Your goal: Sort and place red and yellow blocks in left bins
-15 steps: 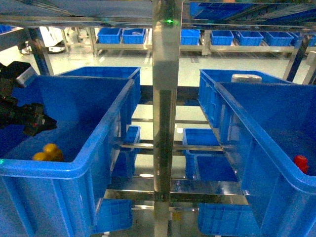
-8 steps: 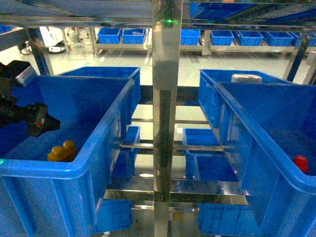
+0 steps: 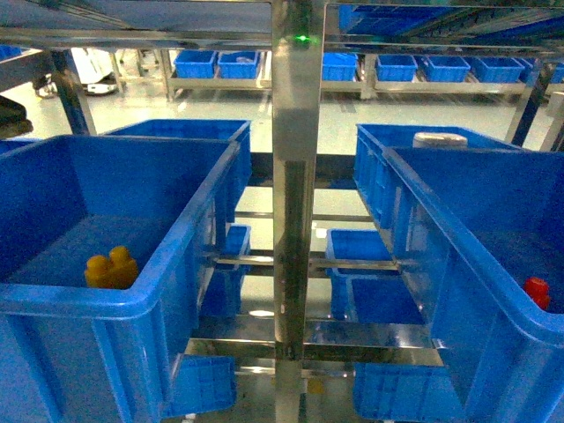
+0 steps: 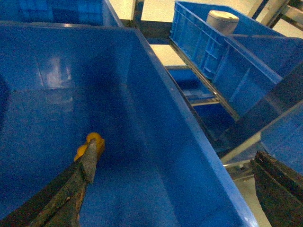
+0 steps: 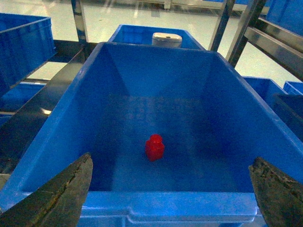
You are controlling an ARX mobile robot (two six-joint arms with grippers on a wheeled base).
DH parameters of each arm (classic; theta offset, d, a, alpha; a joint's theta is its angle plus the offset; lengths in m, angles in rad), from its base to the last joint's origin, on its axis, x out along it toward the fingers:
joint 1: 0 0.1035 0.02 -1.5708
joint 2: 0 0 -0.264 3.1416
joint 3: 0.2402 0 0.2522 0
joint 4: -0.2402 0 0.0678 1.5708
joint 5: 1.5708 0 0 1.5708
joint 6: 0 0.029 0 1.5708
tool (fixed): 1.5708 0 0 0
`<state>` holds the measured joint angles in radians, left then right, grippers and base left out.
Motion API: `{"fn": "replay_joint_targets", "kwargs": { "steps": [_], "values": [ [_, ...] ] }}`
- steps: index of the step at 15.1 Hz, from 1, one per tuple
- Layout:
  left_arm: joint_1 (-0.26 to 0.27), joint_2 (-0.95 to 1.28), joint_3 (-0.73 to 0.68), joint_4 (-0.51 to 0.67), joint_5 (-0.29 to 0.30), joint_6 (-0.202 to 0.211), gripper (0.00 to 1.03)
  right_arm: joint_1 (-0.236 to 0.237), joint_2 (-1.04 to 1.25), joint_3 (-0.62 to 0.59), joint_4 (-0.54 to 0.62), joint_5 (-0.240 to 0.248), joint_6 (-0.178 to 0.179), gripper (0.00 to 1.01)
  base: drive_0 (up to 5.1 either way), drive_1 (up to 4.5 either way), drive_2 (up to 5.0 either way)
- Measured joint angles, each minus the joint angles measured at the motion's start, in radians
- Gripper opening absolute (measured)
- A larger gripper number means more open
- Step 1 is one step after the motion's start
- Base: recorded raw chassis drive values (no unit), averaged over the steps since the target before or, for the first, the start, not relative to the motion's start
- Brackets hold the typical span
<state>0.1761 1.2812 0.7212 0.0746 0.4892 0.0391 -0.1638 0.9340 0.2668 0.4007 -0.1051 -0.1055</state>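
Orange-yellow plastic toy brick with two round studs (image 3: 111, 267) lies on the floor of the large deep blue plastic crate on the left (image 3: 181, 231), away from the crate's near wall and apart from its side walls; its studs point up and its surface looks smooth and glossy. In the left wrist view the same brick (image 4: 91, 143) shows just past the tip of one dark finger (image 4: 83, 170) of the left gripper (image 4: 175, 172), whose jaws stand wide apart above the crate with nothing between them. The small red plastic cube-like brick with one stud (image 5: 154, 147) sits upright near the middle of the floor of the large blue crate on the right (image 5: 61, 137), touching no wall. The right gripper (image 5: 171, 187) hangs before that crate, jaws spread wide and empty. A white cylindrical container (image 5: 166, 39) stands in the smaller blue bin (image 5: 124, 34) behind.
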Motion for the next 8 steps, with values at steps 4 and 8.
{"fn": "replay_joint_targets", "kwargs": {
  "steps": [4, 8],
  "values": [
    [-0.119, -0.337, -0.079, 0.043, -0.151, -0.263, 0.98, 0.000, 0.000, 0.000, 0.000, 0.000, 0.000, 0.98, 0.0, 0.00, 0.0],
    [-0.130, -0.338, -0.058, 0.068, -0.172, -0.394, 0.98, 0.022, 0.021, -0.125, 0.348, -0.031, 0.067, 0.76, 0.0, 0.00, 0.0]
  ]
}}
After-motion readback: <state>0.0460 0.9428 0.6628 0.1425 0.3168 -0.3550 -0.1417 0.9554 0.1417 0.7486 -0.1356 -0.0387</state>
